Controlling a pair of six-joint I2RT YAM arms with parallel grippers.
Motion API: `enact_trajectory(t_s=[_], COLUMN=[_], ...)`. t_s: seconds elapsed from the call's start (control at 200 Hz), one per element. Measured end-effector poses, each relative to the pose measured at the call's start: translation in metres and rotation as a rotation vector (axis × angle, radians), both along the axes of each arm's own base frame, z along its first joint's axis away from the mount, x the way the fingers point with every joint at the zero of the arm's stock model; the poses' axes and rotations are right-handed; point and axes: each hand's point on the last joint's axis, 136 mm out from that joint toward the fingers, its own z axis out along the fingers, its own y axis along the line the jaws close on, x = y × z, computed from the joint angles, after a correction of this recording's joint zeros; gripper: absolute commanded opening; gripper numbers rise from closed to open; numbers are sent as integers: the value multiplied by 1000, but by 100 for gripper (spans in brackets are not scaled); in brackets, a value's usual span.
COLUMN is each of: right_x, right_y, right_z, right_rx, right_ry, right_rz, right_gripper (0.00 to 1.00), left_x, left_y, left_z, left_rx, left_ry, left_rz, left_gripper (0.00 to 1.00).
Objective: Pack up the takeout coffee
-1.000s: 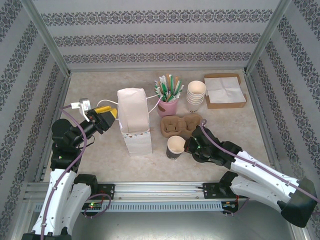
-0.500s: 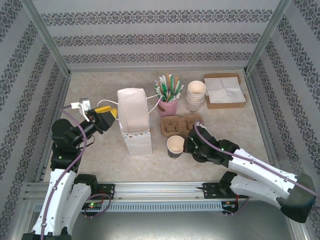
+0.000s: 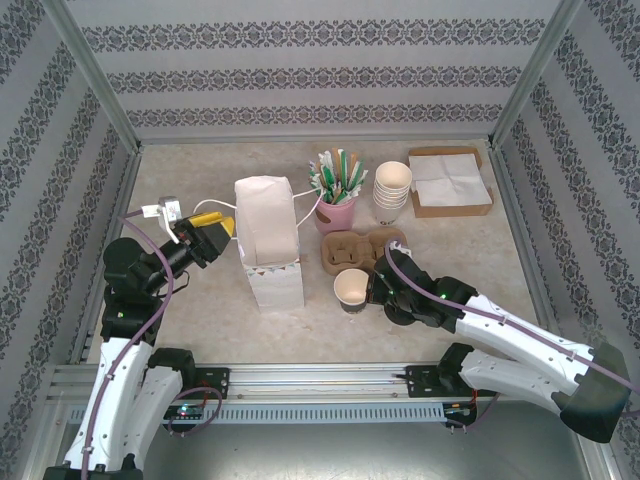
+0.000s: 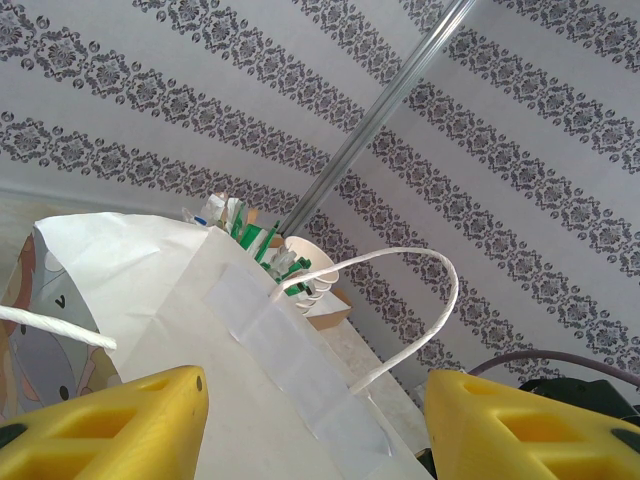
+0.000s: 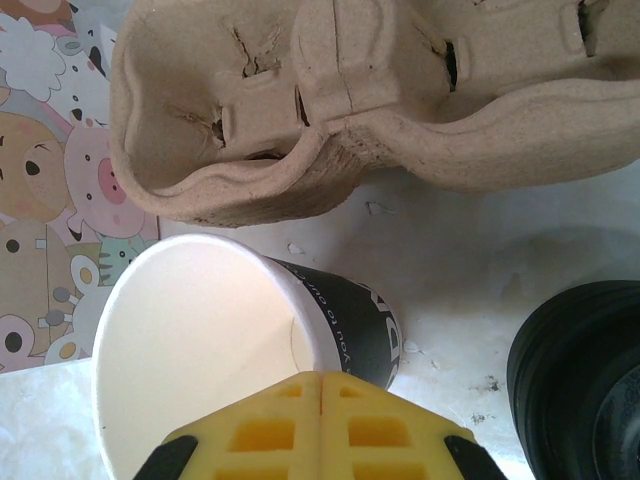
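The right gripper, jaws shut, pinches the lidless takeout cup by its rim. The pulp carrier sits just behind it and the paper bag stands to its left. The left gripper is half-open and empty beside the bag.

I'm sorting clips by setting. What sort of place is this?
Probably a mock coffee-takeout counter inside a test booth with patterned walls: a stack of paper cups, a cardboard cup carrier, a pink pot of straws and a paper bag stand on the table.

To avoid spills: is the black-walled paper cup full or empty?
Empty: the black-walled paper cup shows a bare white inside, no lid.
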Motion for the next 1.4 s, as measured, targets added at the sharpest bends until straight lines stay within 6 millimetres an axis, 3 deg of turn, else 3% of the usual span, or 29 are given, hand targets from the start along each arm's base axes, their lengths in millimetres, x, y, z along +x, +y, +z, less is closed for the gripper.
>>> enact_trajectory(t_s=[0.075, 0.17, 0.315, 0.585, 0.664, 0.739, 0.849, 1.019, 1.149, 1.399], right_x=[1, 0, -1, -4, -4, -6, -11, -27, -35, -31], right_y=[-1, -3, -11, -33, -46, -61, -84, -106, -104, -94], right_z=[0, 1, 6, 25, 34, 36, 27, -10, -25, -33], right_rx=[-3, -10, -19, -100, -119, -131, -131, -116, -101, -90], right_ry=[-4, -11, -26, -30, -21, -5, 49, 184, 246, 280], right_rz=[-4, -4, -19, -67, -113, -164, -239, -326, -314, -295], right_gripper=[11, 24, 34, 38, 54, 60, 67, 80, 82, 83], left_x=[0, 0, 0, 0, 0, 0, 0, 0, 0, 0], left_y=[0, 0, 0, 0, 0, 0, 0, 0, 0, 0], left_z=[0, 0, 0, 0, 0, 0, 0, 0, 0, 0], left_rx=[0, 0, 0, 0, 0, 0, 0, 0, 0, 0], left_ry=[0, 0, 0, 0, 0, 0, 0, 0, 0, 0], left_rz=[0, 0, 0, 0, 0, 0, 0, 0, 0, 0], left_gripper=[60, 60, 60, 60, 60, 60, 60, 60, 60, 60])
